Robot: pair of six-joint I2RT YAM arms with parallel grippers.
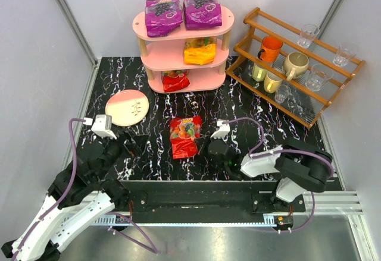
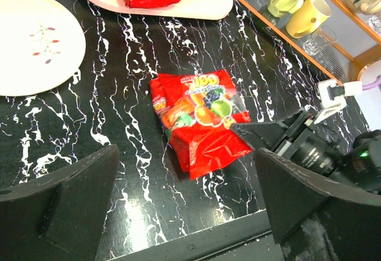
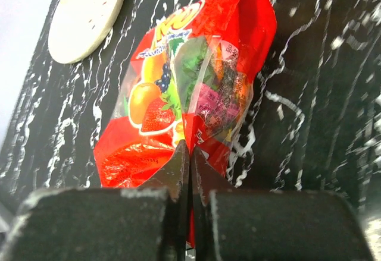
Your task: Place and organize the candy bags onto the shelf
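Note:
A red candy bag (image 1: 184,136) lies flat on the black marble table, in front of the pink shelf (image 1: 221,18). My right gripper (image 1: 208,148) is shut on its right edge; in the right wrist view the fingertips (image 3: 190,154) pinch the red plastic (image 3: 178,88). My left gripper (image 1: 132,148) is open and empty, left of the bag, with the bag (image 2: 199,118) ahead between its fingers (image 2: 187,204). Two purple bags (image 1: 162,16) (image 1: 202,10) lie on the top tier, an orange bag (image 1: 200,52) on the middle tier and a red bag (image 1: 175,81) on the bottom tier.
A pink-white plate (image 1: 127,107) lies at the left, near the left gripper. A brown slatted rack (image 1: 262,21) with mugs and glasses stands at the back right. Grey walls close in the table on three sides.

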